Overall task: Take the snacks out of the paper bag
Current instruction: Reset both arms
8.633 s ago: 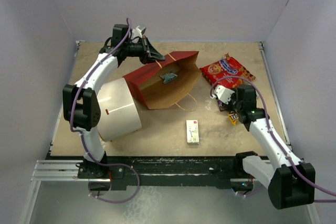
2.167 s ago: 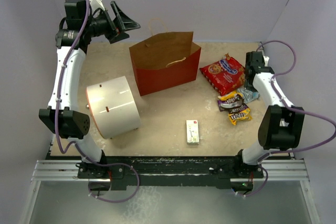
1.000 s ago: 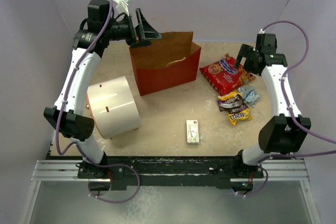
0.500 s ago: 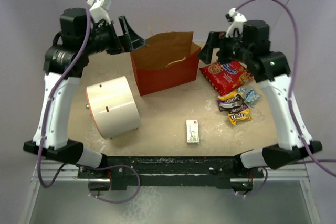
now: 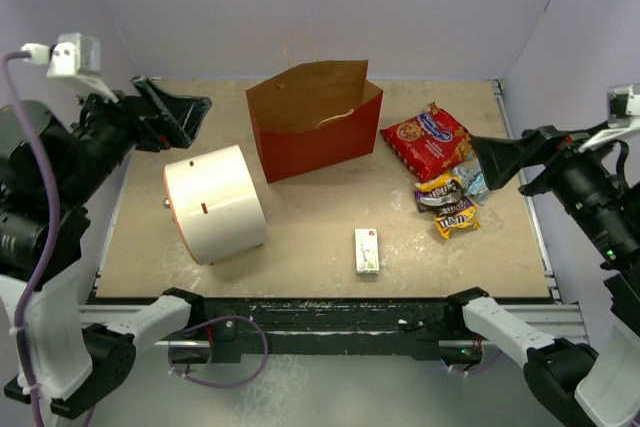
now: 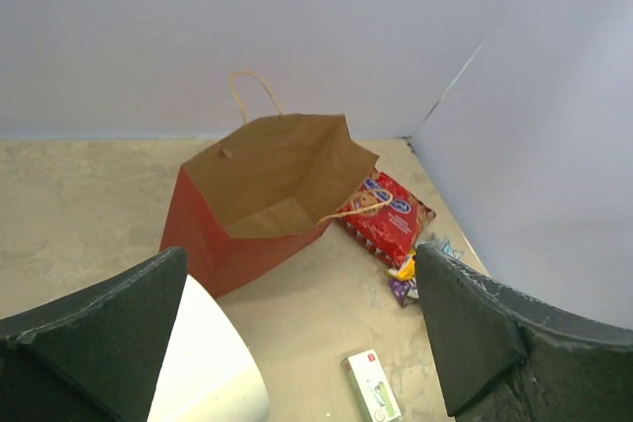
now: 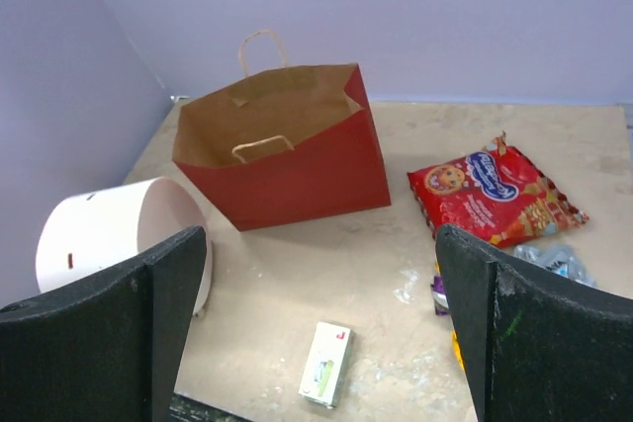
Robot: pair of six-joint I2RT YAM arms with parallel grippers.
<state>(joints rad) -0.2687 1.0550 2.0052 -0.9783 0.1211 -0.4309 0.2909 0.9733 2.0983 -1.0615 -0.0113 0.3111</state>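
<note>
You are looking at a tan, scuffed tabletop (image 5: 310, 237) sitting inside a plain enclosure. Pale lavender walls (image 5: 350, 7) are closing it in at the back and on both sides. Soft, even light is falling across the board, and a black rail (image 5: 320, 312) is running along its near edge.

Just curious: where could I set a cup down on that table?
Bare room: in front of the paper bag, between white cylinder and small box; also the back left corner. Crowded: right side, with cookie bag and candy packs.
</note>
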